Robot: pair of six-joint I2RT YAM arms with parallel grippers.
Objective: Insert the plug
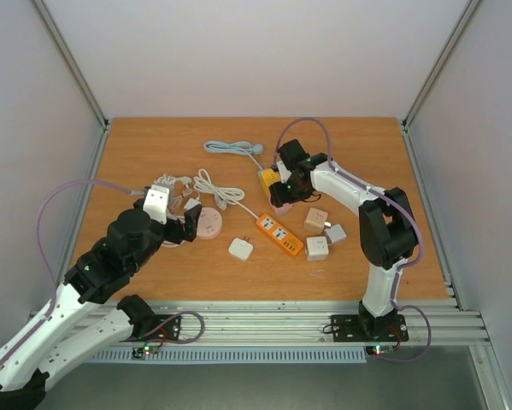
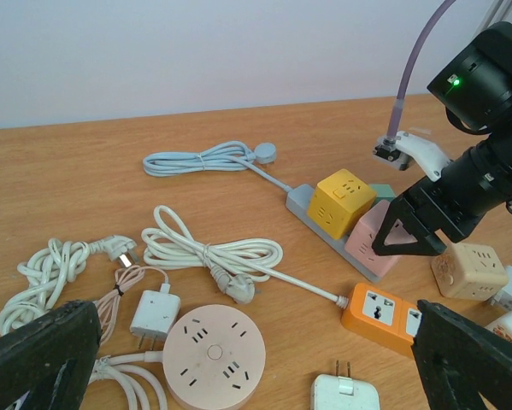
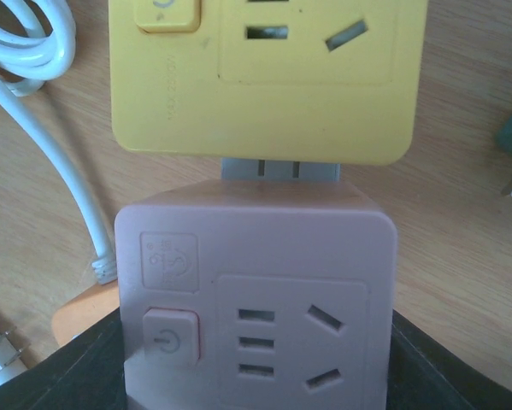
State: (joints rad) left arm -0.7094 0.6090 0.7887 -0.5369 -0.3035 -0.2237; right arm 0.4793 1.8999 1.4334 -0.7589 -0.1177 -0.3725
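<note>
The plug is a pink cube adapter (image 3: pixel 256 290) with a power button and sockets on its face. My right gripper (image 3: pixel 256 380) is shut on it, a dark finger (image 3: pixel 76 367) pressed to each side. The cube (image 2: pixel 368 243) stands at the near end of a grey power strip (image 2: pixel 300 201), right beside a yellow cube (image 2: pixel 341 201). Its prongs are hidden, so I cannot tell how deep it sits. My left gripper (image 2: pixel 254 342) hangs open above a round pink socket (image 2: pixel 213 352), holding nothing. From above, the right gripper (image 1: pixel 283 192) is over the cubes.
An orange power strip (image 1: pixel 279 235) with a coiled white cable (image 1: pixel 217 190) lies mid-table. Near it are a white adapter (image 1: pixel 240 248), a beige cube (image 1: pixel 315 219), a white cube (image 1: pixel 317 248) and a grey block (image 1: pixel 335 232). A white charger (image 2: pixel 155 312) and cables lie left.
</note>
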